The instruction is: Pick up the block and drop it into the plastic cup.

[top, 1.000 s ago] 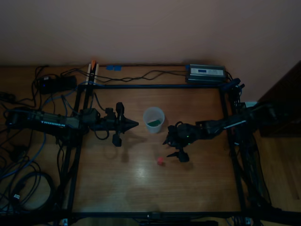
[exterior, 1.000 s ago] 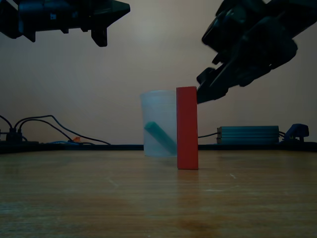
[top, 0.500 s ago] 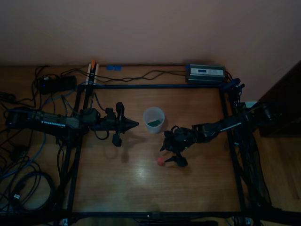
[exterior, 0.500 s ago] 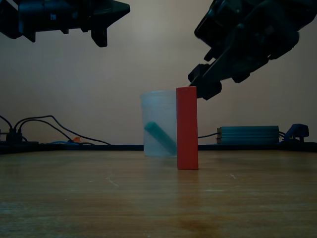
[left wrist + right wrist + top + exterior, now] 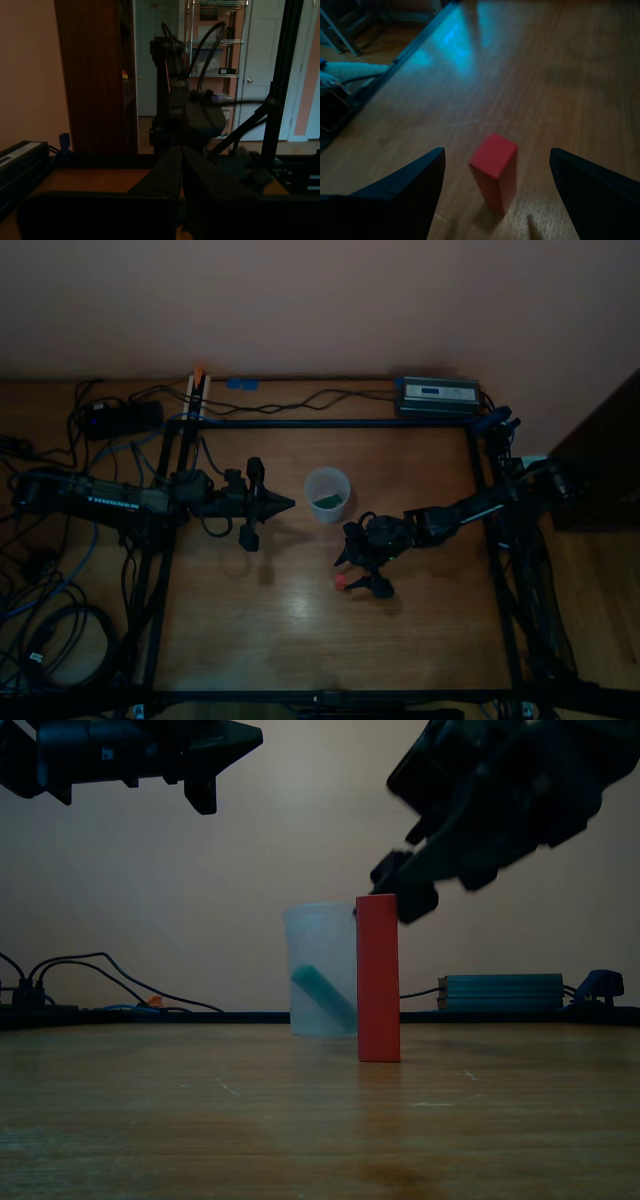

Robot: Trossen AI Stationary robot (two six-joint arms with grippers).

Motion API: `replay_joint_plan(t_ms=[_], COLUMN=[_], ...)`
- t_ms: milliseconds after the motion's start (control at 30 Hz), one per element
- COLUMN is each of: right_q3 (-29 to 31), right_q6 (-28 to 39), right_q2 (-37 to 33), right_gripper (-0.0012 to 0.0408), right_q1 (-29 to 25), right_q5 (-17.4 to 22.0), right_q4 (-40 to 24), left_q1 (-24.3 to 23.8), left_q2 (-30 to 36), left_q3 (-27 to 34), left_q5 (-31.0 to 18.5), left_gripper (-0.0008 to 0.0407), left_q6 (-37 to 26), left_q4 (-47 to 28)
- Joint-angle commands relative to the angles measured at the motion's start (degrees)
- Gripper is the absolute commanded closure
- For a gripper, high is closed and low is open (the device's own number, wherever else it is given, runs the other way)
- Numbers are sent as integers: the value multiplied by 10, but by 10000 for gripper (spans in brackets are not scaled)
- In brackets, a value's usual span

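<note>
Right gripper (image 5: 492, 165): dark fingers spread wide, one on each side of the block, not touching it.
Block (image 5: 493, 170): red, tall, flat sides, square top; stands upright on the wooden table (image 5: 300, 630), near the cup.
Cup (image 5: 327, 494): see-through whitish plastic, round rim, upright; a green piece (image 5: 325, 997) leans inside.
Left gripper (image 5: 283, 504): fingers pressed together, empty, up off the table beside the cup.
Done: nothing grabbed yet.
Left to do: squeeze, lift, drop the block in the cup.
</note>
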Motion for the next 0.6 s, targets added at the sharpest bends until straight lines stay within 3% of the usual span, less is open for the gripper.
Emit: replay_joint_plan(t_ms=[0,567], right_q3=[0,0], right_q6=[5,37], right_q2=[12,66], right_gripper=[110,110], right_q1=[1,1], right_q5=[0,-15], right_q4=[16,79], left_q1=[0,0], left_q2=[0,0], left_q3=[0,0], left_q5=[0,0], left_gripper=[399,399], left_q6=[0,0], left_q4=[0,0])
